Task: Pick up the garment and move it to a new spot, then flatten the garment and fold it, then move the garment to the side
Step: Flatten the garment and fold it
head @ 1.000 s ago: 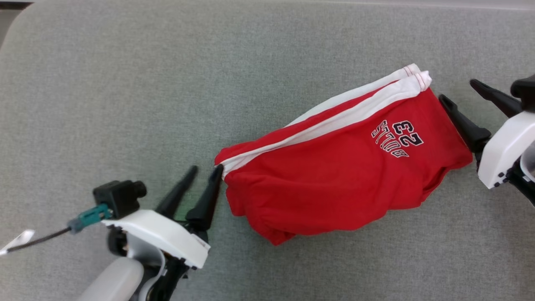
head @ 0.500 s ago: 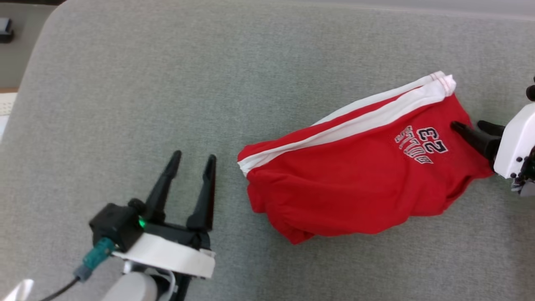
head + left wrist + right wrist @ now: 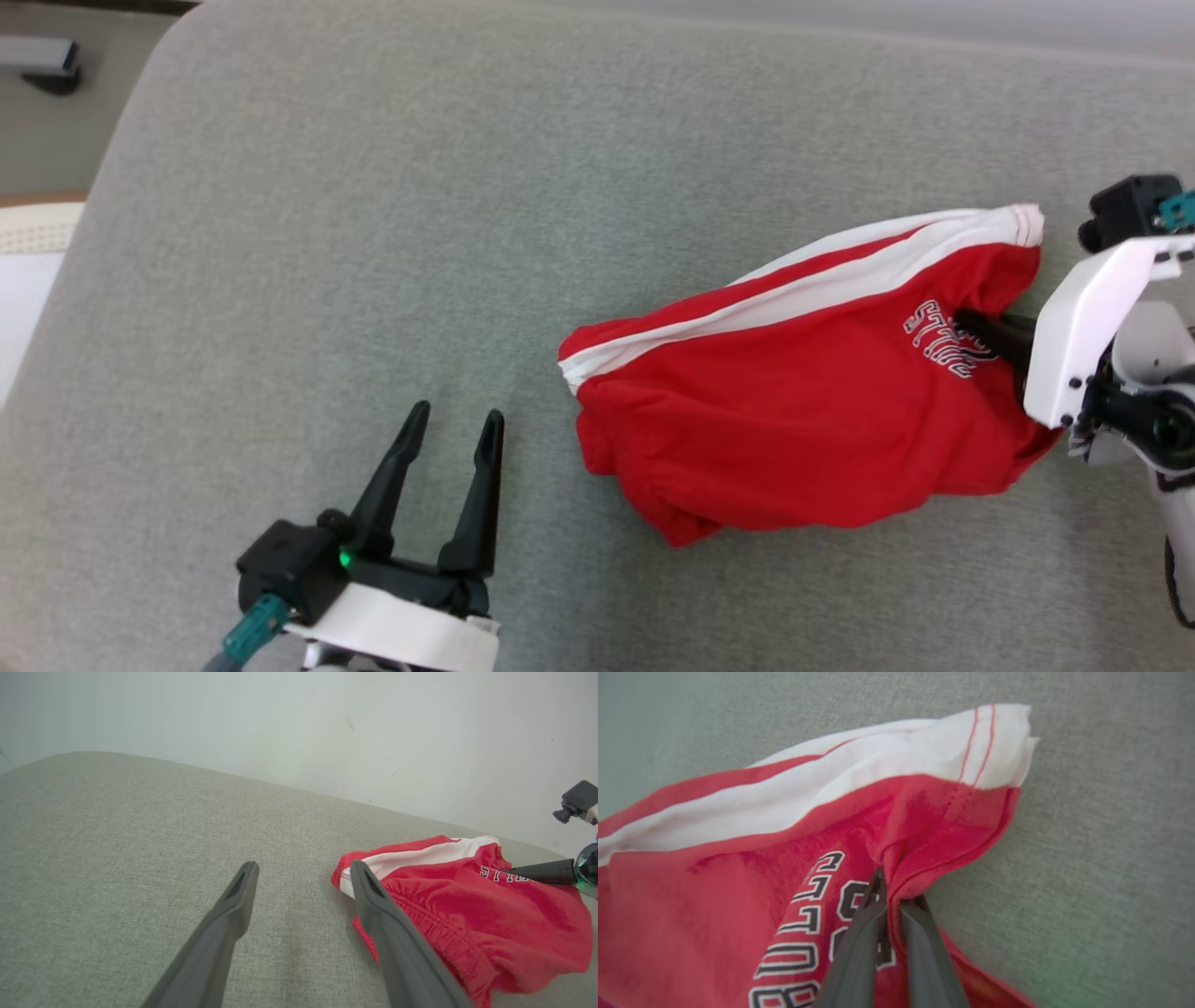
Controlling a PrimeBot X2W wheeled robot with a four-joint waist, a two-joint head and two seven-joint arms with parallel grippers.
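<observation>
The garment (image 3: pixel 794 411) is a pair of red shorts with a white side stripe and black-and-white lettering, lying bunched on the grey cushion (image 3: pixel 373 233). My right gripper (image 3: pixel 971 329) is shut on a pinched fold of the garment (image 3: pixel 896 826) at its right end, beside the lettering. In the right wrist view that gripper (image 3: pixel 894 886) has red cloth squeezed between its fingers. My left gripper (image 3: pixel 453 427) stands open at the lower left, a short way left of the shorts, with nothing between its fingers. In the left wrist view the left gripper (image 3: pixel 303 877) points ahead over bare cushion, with the garment (image 3: pixel 467 905) off to the right.
The grey cushion's rounded left edge (image 3: pixel 121 140) runs down the left of the head view, with floor and a dark object (image 3: pixel 42 65) beyond it. A pale wall (image 3: pixel 327 728) rises behind the cushion.
My right gripper has moved onto the shorts' right end and shut on the cloth, bunching it. My left gripper has drawn back from the garment's left end. The head camera has shifted.
</observation>
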